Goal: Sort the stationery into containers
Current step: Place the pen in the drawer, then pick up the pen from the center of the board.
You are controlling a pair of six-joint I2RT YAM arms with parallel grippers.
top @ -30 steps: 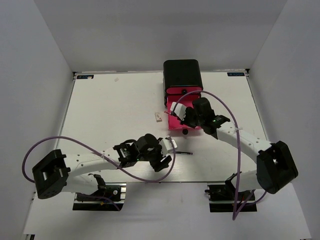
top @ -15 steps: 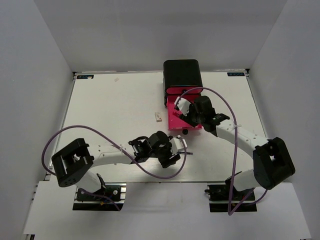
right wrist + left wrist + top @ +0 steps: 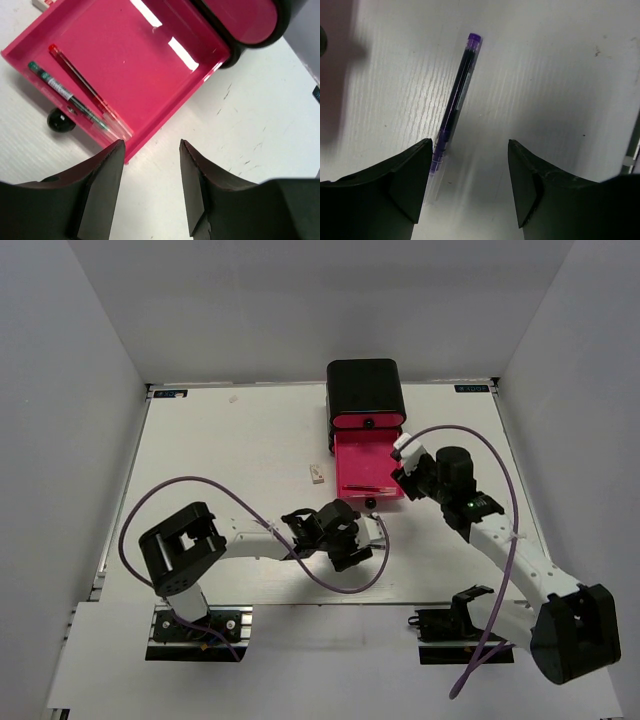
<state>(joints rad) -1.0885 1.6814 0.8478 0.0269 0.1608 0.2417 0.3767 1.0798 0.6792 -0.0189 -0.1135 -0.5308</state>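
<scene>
A purple pen (image 3: pixel 457 97) lies on the white table; my left gripper (image 3: pixel 470 150) is open just above it, with the pen's near end beside the left finger (image 3: pixel 405 175). In the top view the left gripper (image 3: pixel 372 532) is in front of the open pink drawer (image 3: pixel 345 455) of the black cabinet (image 3: pixel 365 388). A red pen (image 3: pixel 80 82) and a green-marked pen (image 3: pixel 60 90) lie in the drawer (image 3: pixel 150 45). My right gripper (image 3: pixel 150 150) is open and empty over the table at the drawer's right edge, and it also shows in the top view (image 3: pixel 400 460). A white eraser block (image 3: pixel 317 474) lies left of the drawer.
The drawer's black knob (image 3: pixel 61 121) sticks out at its front. A shut pink drawer (image 3: pixel 245 17) sits above the open one. Purple cables loop over both arms. White walls stand on three sides of the table.
My left gripper has moved right along the table to the purple pen. My right gripper has pulled out of the drawer to its right side, and pens lie in the drawer.
</scene>
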